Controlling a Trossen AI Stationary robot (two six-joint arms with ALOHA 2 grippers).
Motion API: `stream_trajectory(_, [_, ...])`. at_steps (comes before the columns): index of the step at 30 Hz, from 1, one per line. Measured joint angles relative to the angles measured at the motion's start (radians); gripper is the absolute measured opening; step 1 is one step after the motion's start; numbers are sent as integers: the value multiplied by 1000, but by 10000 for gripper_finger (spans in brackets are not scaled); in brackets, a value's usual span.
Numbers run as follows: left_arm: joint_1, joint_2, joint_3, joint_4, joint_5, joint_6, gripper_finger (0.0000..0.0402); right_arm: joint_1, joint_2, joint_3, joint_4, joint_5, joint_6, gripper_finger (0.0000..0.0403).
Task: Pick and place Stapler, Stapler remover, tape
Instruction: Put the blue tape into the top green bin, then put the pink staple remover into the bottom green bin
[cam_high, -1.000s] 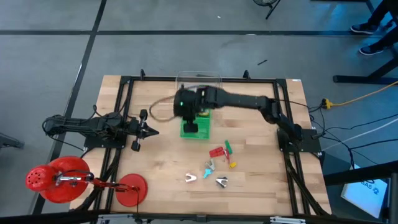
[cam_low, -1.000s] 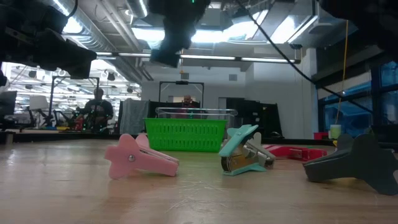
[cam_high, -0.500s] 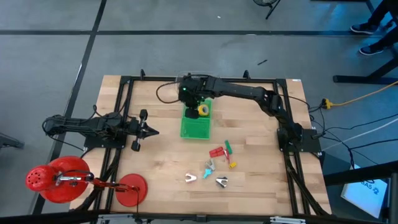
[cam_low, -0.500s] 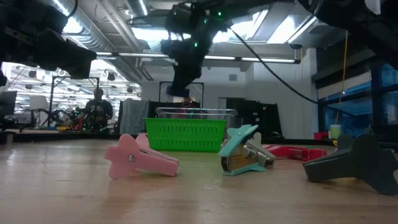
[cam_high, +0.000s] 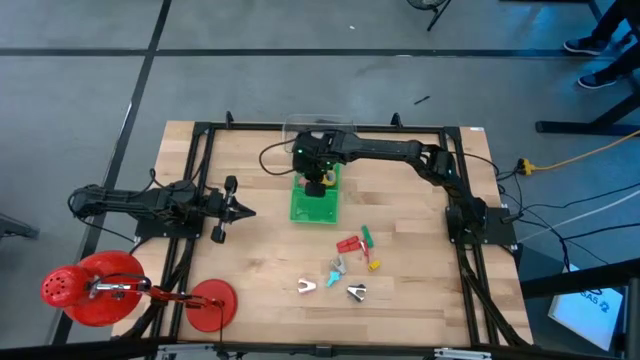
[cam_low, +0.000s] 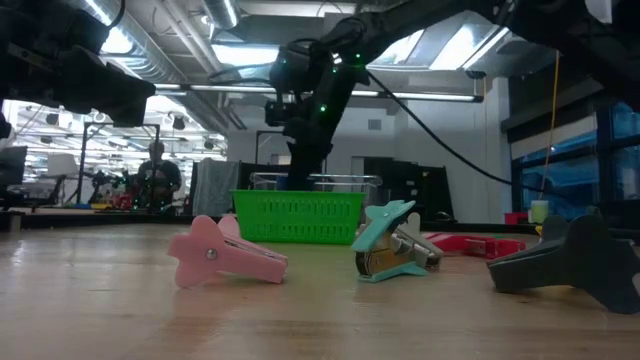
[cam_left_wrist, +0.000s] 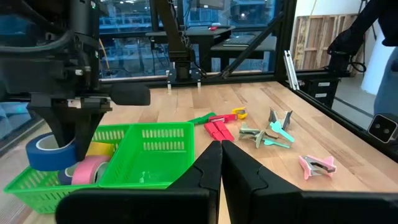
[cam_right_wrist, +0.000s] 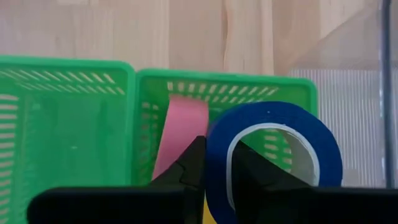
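A green two-compartment basket (cam_high: 314, 198) stands at the table's far middle. My right gripper (cam_high: 315, 182) reaches down over its far compartment, shut on a blue tape roll (cam_right_wrist: 268, 146). A pink roll (cam_right_wrist: 182, 132) and a yellow roll (cam_left_wrist: 99, 149) stand on edge in the same compartment. The red stapler (cam_high: 347, 244) and four claw-shaped staple removers (cam_high: 334, 268) lie on the wood nearer the front. My left gripper (cam_high: 245, 210) waits shut at the table's left, fingers level and pointing right. My right gripper holds the blue roll by its ring wall (cam_right_wrist: 217, 146). One finger (cam_right_wrist: 249, 171) is inside the hollow centre, the other (cam_right_wrist: 191, 165) outside. The fingers come from above, pointing down. The roll is held roughly flat at about rim height over the basket's far compartment.
A clear plastic box (cam_high: 320, 128) sits just beyond the basket at the far edge. Small green and yellow pieces (cam_high: 367, 238) lie by the stapler. In the low view the pink remover (cam_low: 225, 255), teal remover (cam_low: 395, 240) and dark grey remover (cam_low: 565, 262) lie in front of the basket.
My right gripper has swung from above the basket toward the far edge, then come back and moved down over the basket's far compartment. The left arm has kept still.
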Motion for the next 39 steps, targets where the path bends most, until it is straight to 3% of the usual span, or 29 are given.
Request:
stream_trajectory(10, [0, 0, 0, 0, 0, 0, 4, 0, 0, 32, -21, 0, -6, 115])
stream_trajectory(25, [0, 0, 0, 0, 0, 0, 4, 0, 1, 231, -138, 0, -4, 220])
stream_trajectory(39, [0, 0, 0, 0, 0, 0, 5, 65, 2, 368, -165, -180, 3, 236])
